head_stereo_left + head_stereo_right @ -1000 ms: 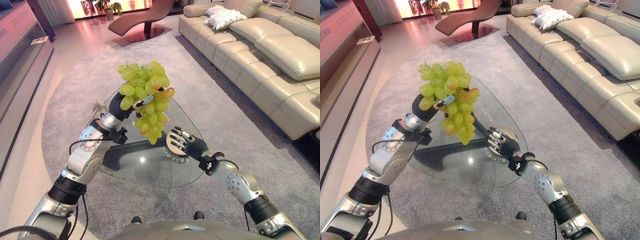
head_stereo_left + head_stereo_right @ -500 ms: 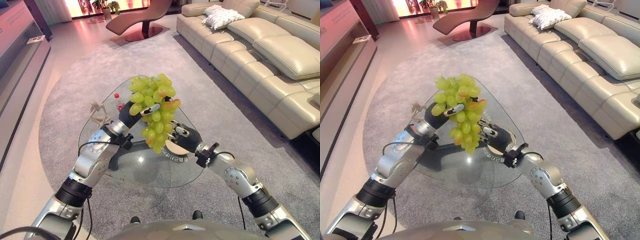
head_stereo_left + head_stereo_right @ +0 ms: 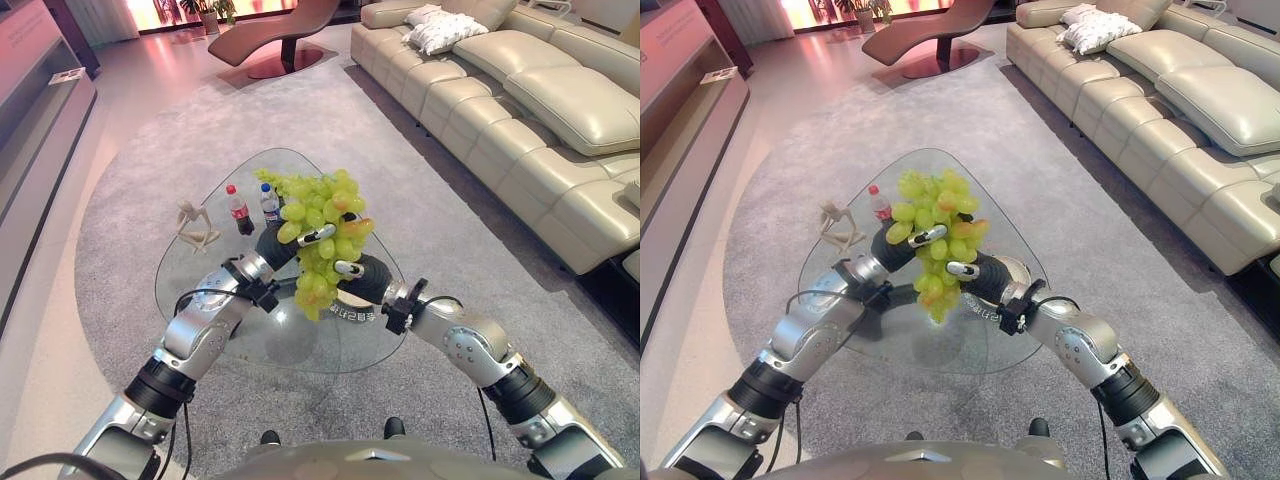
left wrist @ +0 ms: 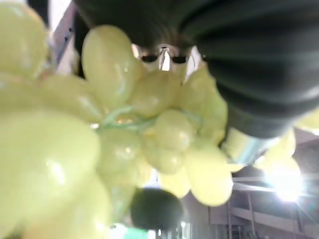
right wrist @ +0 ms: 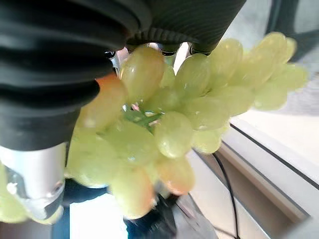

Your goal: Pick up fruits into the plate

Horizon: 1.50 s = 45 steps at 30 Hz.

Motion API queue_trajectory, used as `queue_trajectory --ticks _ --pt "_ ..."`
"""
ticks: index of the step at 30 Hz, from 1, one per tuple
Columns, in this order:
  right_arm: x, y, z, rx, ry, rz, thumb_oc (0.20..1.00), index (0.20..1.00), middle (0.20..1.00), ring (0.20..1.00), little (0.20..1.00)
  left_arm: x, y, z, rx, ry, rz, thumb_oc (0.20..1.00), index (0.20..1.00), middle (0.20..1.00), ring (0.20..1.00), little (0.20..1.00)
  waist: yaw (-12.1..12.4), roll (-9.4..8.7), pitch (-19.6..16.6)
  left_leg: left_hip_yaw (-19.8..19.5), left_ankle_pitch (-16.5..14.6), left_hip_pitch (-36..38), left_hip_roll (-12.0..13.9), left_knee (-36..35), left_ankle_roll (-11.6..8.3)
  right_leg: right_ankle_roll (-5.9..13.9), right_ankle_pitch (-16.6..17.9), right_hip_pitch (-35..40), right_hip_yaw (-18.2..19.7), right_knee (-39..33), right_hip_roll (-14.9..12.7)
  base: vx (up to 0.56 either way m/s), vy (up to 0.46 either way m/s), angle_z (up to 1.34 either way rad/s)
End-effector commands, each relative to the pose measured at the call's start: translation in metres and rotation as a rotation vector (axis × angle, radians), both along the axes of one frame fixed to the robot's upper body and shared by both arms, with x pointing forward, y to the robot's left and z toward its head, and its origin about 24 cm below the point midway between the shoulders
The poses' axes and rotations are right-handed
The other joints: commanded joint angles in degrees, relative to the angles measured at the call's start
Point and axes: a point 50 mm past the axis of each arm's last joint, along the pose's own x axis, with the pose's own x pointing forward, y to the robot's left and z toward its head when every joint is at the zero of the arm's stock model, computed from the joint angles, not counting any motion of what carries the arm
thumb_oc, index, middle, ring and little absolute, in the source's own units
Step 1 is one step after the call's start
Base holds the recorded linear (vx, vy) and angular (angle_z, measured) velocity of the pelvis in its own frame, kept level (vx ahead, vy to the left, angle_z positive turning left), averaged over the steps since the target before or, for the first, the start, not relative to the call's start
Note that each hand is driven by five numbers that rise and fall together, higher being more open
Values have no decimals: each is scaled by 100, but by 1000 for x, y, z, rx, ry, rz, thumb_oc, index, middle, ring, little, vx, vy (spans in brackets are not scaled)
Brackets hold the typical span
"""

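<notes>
My left hand [image 3: 283,244] is shut on a big bunch of green grapes [image 3: 325,215] with a few orange ones, held above the glass table [image 3: 300,347]. The bunch's lower tip [image 3: 935,298] hangs well above the glass, left of the small pale plate [image 3: 353,313] near the table's right corner. My right hand [image 3: 362,281] rests over that plate, open, its thumb in front of the bunch and its fingers behind it. Both wrist views show grapes [image 4: 159,134] pressed close against the dark covers [image 5: 55,59]. Most of the plate is hidden under the right hand and the grapes.
Two small bottles, one dark with a red cap [image 3: 238,210] and one clear [image 3: 268,203], stand at the table's far side beside a pale figurine [image 3: 195,228]. The table sits on a grey round rug [image 3: 130,180]. A beige sofa [image 3: 560,130] runs along the right.
My left hand has brought the grape bunch down and to the right, until it meets the right hand over the plate. The bottles now show behind it.
</notes>
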Motion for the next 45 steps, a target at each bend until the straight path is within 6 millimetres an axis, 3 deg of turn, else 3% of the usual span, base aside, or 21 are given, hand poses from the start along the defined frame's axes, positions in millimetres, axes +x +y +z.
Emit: queue_trajectory --ticks 1,11,19,20,21,37,45 --pt "-9 34 45 146 -128 209 1000 1000 1000 1000 1000 14 -13 36 3 -162 -42 200 200 200 200 200 -4 -234 9 -115 -789 146 -161 161 151 51 -715 405 -306 300 -66 0 0 0" --pt "-28 54 33 156 49 402 1000 1000 1000 1000 1000 18 -24 45 104 -252 -65 200 200 200 200 200 -17 -246 -35 -127 -781 168 -167 160 163 40 -742 422 -288 331 -44 0 0 0" --pt "-28 66 43 206 -9 404 1000 1000 1000 1000 1000 21 -34 38 129 -206 -106 200 200 200 200 200 -52 -233 -57 -107 -788 176 -164 188 167 43 -727 408 -226 335 -41 0 0 0" --pt "-27 67 45 216 -10 392 875 875 875 875 875 21 -34 36 127 -197 -103 200 200 200 200 200 -54 -231 -58 -105 -791 177 -167 190 169 44 -726 405 -217 334 -39 0 0 0" --pt "-25 67 46 229 -26 365 200 200 200 200 200 21 -34 33 123 -184 -95 200 200 200 200 200 -58 -227 -57 -102 -798 179 -171 198 176 44 -728 401 -202 339 -36 0 0 0" --pt "-16 55 48 274 -69 170 200 200 200 200 200 20 -17 17 83 -134 19 200 200 200 200 200 -61 -179 19 -55 -790 149 -165 219 183 28 -712 367 -222 334 -50 0 0 0" --pt "-5 25 43 260 -112 12 200 200 200 200 200 20 15 10 86 -89 125 200 200 200 200 200 -22 -157 43 -72 -769 152 -150 200 168 27 -712 387 -293 334 -72 0 0 0"
